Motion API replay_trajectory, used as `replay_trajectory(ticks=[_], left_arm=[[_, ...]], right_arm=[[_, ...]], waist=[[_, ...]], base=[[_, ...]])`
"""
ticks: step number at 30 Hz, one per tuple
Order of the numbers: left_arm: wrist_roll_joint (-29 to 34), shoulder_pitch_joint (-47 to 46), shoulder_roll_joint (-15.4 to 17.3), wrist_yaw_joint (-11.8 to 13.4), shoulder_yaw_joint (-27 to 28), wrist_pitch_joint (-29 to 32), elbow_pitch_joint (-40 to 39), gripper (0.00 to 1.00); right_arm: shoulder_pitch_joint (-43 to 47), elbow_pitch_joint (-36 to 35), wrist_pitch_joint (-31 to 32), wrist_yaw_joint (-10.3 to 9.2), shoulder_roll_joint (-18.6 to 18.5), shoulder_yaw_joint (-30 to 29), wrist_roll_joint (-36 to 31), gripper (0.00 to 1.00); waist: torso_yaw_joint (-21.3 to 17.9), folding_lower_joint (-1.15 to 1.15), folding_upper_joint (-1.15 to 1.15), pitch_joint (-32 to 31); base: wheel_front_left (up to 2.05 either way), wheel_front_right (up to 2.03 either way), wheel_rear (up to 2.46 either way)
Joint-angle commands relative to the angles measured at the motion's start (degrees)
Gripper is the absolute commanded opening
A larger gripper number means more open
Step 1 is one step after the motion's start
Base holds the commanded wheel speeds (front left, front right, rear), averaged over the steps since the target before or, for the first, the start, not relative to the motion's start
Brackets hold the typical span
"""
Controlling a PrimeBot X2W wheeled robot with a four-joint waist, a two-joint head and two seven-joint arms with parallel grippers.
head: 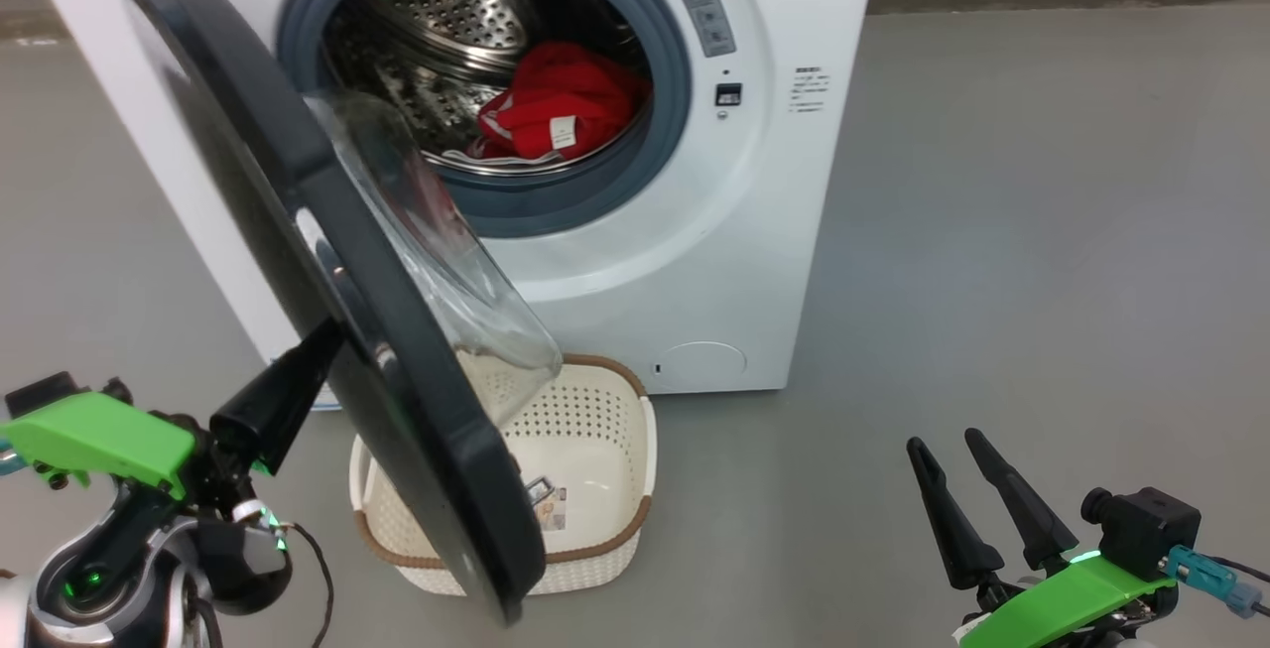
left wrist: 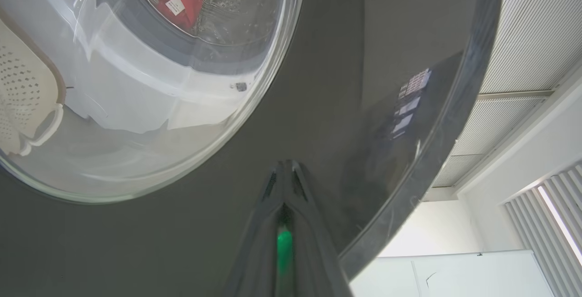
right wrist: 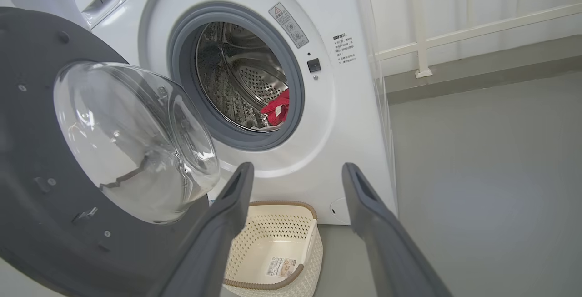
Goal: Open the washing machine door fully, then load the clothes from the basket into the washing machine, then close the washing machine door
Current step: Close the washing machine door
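The white washing machine (head: 695, 261) stands with its round black door (head: 397, 360) swung about halfway out over the basket. The red clothes (head: 561, 112) lie inside the steel drum. Below the door, the cream basket (head: 635, 519) sits on the floor holding nothing but its bottom sticker. My left gripper (head: 327, 338) is shut, its tips (left wrist: 285, 166) pressed against the door's glossy outer face beside the glass window. My right gripper (head: 943, 442) hangs open at the lower right, well clear of the machine. In the right wrist view its fingers (right wrist: 236, 197) frame the basket (right wrist: 266, 283) and the clothes (right wrist: 277, 106).
Grey floor (head: 992, 231) stretches to the right of the machine. A white railing (right wrist: 454, 33) runs along the wall behind it. The door's bulging glass bowl (right wrist: 132, 138) faces the drum opening.
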Motion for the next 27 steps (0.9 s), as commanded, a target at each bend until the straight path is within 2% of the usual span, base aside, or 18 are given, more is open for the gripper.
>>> replay_trajectory(ticks=[1, 18, 27], left_arm=[[-0.43, -2.77, 0.5, -0.2, 0.79, 0.27, -2.24, 0.0], [3.21, -6.26, 0.51, -3.23, 0.52, -3.96, 1.15, 0.0], [5.4, -9.55, 1.26, -5.28, 1.04, -6.45, 4.82, 0.0]], right_arm=[[-1.69, -1.35, -0.28, 0.09, -0.5, 0.73, -0.21, 1.0], [-2.11, -1.43, -0.28, 0.09, -0.75, 1.16, -0.19, 1.0], [-2.57, -1.49, -0.28, 0.09, -0.88, 1.67, -0.07, 1.0]], waist=[[-1.73, 0.0, 0.0, 0.15], [-11.16, 0.0, 0.0, 1.77], [-14.48, 0.0, 0.0, 2.32]], base=[[0.0, 0.0, 0.0], [0.0, 0.0, 0.0], [0.0, 0.0, 0.0]])
